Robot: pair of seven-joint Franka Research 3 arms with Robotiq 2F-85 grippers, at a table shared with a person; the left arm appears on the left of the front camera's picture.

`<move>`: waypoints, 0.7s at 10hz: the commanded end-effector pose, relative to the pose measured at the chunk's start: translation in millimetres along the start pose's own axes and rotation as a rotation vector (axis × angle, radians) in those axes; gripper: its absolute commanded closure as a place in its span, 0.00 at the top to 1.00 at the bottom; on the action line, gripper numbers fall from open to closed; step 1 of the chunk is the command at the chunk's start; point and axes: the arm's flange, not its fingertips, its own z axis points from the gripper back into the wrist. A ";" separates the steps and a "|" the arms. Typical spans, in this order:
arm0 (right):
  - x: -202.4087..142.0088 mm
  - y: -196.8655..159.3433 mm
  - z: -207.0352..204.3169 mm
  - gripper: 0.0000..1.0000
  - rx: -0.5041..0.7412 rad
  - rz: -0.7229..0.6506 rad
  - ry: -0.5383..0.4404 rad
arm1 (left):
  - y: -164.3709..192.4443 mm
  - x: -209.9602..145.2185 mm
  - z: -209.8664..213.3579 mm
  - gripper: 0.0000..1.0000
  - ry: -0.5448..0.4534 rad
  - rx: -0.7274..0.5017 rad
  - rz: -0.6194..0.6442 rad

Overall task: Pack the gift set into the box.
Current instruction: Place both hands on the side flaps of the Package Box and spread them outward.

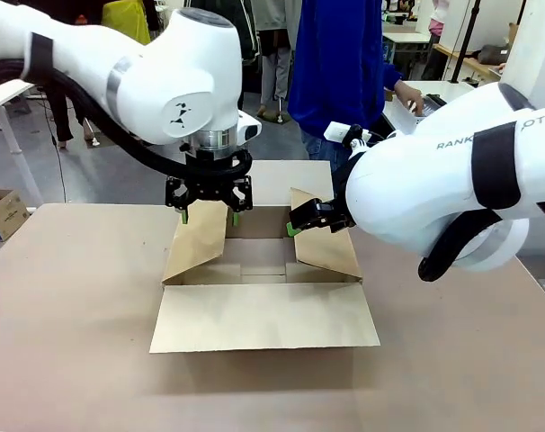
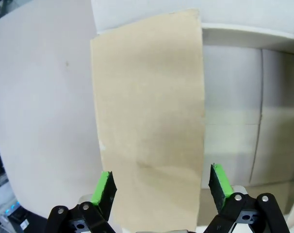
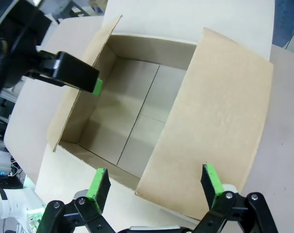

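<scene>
The box (image 1: pixel 263 326) is a brown cardboard carton standing open in the middle of the table, and its inside is bare. The front flap lies flat toward me, while both side flaps stand up at a slant. My left gripper (image 1: pixel 208 209) hangs open just over the left side flap (image 2: pixel 147 121), one finger on each side of it. My right gripper (image 1: pixel 301 225) is open at the top edge of the right side flap (image 3: pixel 220 121), with one finger over the flap and the other off to the side of it. The gift set is out of view.
A person in a blue top (image 1: pixel 340 63) stands behind the far side of the table, one hand at a laptop (image 1: pixel 425 106). A small printed carton (image 1: pixel 3 211) sits on the floor far left. Table surface lies free around the box.
</scene>
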 end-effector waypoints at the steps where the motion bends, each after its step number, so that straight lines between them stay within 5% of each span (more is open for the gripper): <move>1: 2.7 1.0 0.9 1.00 -0.005 0.008 -0.017 | -13.4 9.4 -1.7 1.00 0.011 0.085 0.024; 7: 2.7 1.0 0.9 1.00 -0.005 0.008 -0.017 | 49.1 -14.9 20.6 1.00 -0.042 0.145 0.069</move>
